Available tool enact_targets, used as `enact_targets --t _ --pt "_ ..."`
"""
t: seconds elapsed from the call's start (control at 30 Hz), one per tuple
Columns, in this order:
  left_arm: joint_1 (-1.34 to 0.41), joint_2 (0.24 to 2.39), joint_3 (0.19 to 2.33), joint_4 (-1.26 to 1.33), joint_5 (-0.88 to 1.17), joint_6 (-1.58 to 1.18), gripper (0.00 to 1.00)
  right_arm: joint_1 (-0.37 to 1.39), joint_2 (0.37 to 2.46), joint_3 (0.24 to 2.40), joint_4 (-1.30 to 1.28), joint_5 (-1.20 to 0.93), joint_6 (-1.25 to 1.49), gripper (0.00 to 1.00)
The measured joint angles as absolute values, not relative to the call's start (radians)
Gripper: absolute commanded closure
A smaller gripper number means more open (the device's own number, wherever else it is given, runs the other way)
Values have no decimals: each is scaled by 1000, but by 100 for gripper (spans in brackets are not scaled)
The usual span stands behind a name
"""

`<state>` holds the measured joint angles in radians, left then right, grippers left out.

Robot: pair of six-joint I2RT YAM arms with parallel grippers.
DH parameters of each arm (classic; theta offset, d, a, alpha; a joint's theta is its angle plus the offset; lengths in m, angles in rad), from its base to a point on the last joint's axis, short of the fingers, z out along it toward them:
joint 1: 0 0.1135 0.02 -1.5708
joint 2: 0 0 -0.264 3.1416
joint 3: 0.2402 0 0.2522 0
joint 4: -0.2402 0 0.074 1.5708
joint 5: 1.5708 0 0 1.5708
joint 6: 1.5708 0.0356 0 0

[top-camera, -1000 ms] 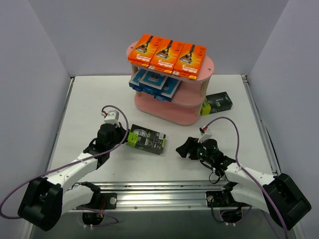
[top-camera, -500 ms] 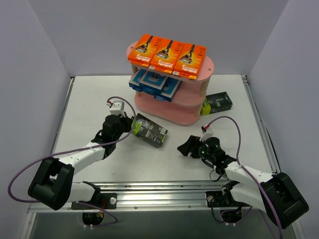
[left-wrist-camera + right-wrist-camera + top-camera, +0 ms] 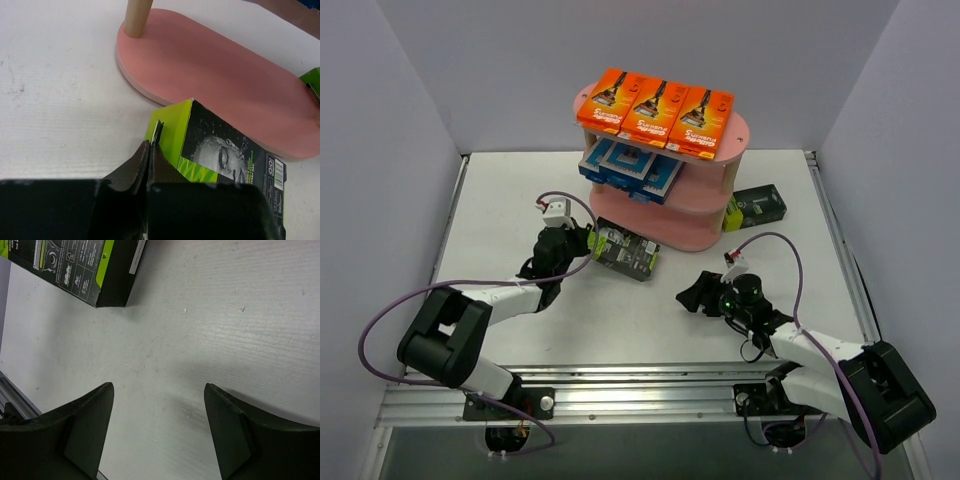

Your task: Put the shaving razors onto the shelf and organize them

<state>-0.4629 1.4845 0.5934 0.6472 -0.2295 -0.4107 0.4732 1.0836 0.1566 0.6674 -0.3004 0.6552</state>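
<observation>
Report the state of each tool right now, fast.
Left tool: shut on the edge of the black and green razor pack.
Right tool: open, holding nothing.

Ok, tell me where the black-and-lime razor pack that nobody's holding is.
In the top view, the black-and-lime razor pack lies on the table at the right end of the pink shelf, beside its bottom board.

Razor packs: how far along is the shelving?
Done: three orange packs on the top tier, blue packs on the middle. In hand: left gripper shut on a black pack beside the shelf. Left: that one, plus a second black pack on the table.
</observation>
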Motion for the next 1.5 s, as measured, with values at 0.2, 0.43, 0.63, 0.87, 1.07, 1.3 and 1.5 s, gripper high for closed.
enact_targets --t 0.2,0.43,0.63,0.87,1.07,1.3,1.5 --pt "-463 1510 593 721 -227 -406 98 467 1093 157 673 -306 653 32" --pt "-443 1541 593 823 -204 -407 98 465 1095 157 678 -306 653 32" --pt "-422 1583 573 926 -195 -415 98 465 1101 157 679 -307 653 32" --pt "-406 1630 569 1006 -168 -414 98 465 1106 157 688 -312 652 32" --pt "-404 1638 569 1045 -151 -411 98 465 1119 157 693 -318 649 32" --pt "-393 1667 569 1082 -149 -406 98 465 1137 157 693 -323 649 32" --pt "-374 1708 570 1118 -149 -425 98 465 1142 157 698 -324 648 32"
